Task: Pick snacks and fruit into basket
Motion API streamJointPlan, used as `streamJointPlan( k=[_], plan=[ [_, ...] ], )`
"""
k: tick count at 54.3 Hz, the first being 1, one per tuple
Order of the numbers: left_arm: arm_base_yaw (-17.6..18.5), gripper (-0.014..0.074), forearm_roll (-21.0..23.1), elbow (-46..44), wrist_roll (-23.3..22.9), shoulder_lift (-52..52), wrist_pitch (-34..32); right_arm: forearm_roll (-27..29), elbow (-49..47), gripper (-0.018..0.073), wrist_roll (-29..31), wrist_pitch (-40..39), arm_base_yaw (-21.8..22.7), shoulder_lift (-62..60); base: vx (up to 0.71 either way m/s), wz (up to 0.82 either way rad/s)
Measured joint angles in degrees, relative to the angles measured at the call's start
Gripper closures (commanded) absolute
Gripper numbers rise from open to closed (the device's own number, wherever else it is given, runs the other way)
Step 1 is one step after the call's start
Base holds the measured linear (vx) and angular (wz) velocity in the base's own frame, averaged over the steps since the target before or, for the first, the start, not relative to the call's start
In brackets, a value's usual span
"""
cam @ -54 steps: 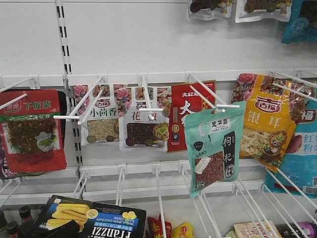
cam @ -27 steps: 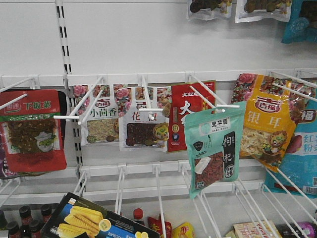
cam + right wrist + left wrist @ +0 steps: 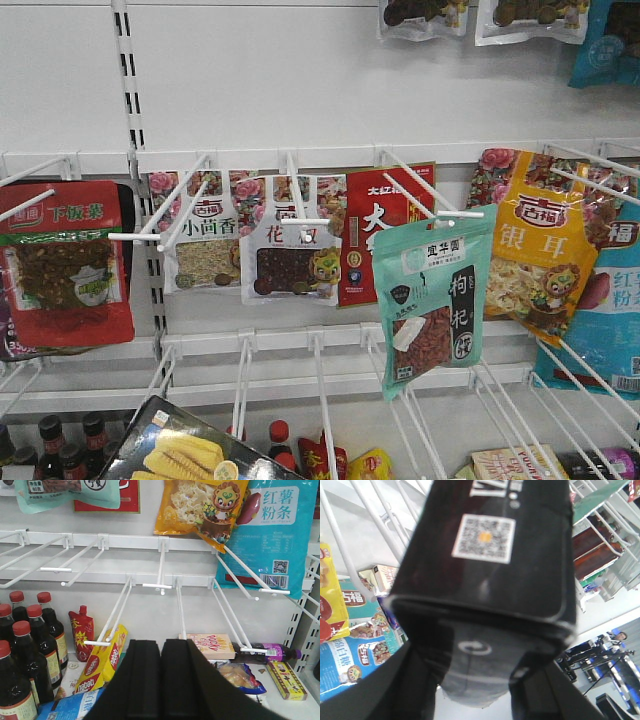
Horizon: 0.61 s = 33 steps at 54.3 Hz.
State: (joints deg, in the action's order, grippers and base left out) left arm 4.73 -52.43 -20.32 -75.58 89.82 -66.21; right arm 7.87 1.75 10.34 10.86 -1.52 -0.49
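Left wrist-mounted: left end effector (image 3: pixel 475 685) clamped on the black Franzzi box (image 3: pixel 485 565), fingers (image 3: pixel 385 690) either side of its near end.
Box axis: long side runs straight ahead of the fingers, QR-code face to the camera.
Right end effector (image 3: pixel 161 680): fingers pressed together, empty.
Teal goji pouch (image 3: pixel 65 495): hanging on a hook (image 3: pixel 460 213), above-left of right end effector.

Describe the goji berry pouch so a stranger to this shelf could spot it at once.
On the white display wall, follow the middle row of wire hooks to right of centre. The teal pouch hangs tilted there, between a red pouch and an orange-yellow pouch. Only it shows red berries in a window beside a black vertical label.
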Motion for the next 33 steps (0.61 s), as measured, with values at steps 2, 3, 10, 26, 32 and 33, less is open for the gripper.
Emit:
streamJointPlan(
  k=[2, 3, 10, 26, 32, 33],
  plan=[
    [0.00, 0.0594, -0.12, 0.00, 0.44, 0.00, 0.00, 0.00, 0.00, 0.0569, 0.00, 0.00, 0.00, 0.00, 0.00, 0.00],
    [0.00, 0.0594, -0.20, 0.00, 0.67, 0.00, 0.00, 0.00, 0.00, 0.0569, 0.00, 0.00, 0.00, 0.00, 0.00, 0.00],
    [0.00, 0.0594, -0.34, 0.00, 2.14, 0.00, 0.00, 0.00, 0.00, 0.0569, 0.00, 0.00, 0.00, 0.00, 0.00, 0.00],
    [0.00, 0.0594, 2.08, 0.00, 5.62, 0.00, 0.00, 0.00, 0.00, 0.0569, 0.00, 0.00, 0.00, 0.00, 0.00, 0.00],
    [0.00, 0.0594, 3.88, 0.00, 7.31, 0.00, 0.00, 0.00, 0.00, 0.0569, 0.00, 0.00, 0.00, 0.00, 0.00, 0.00],
    [0.00, 0.0594, 4.25, 0.00, 7.51, 0.00, 0.00, 0.00, 0.00, 0.0569, 0.00, 0.00, 0.00, 0.00, 0.00, 0.00]
  ],
)
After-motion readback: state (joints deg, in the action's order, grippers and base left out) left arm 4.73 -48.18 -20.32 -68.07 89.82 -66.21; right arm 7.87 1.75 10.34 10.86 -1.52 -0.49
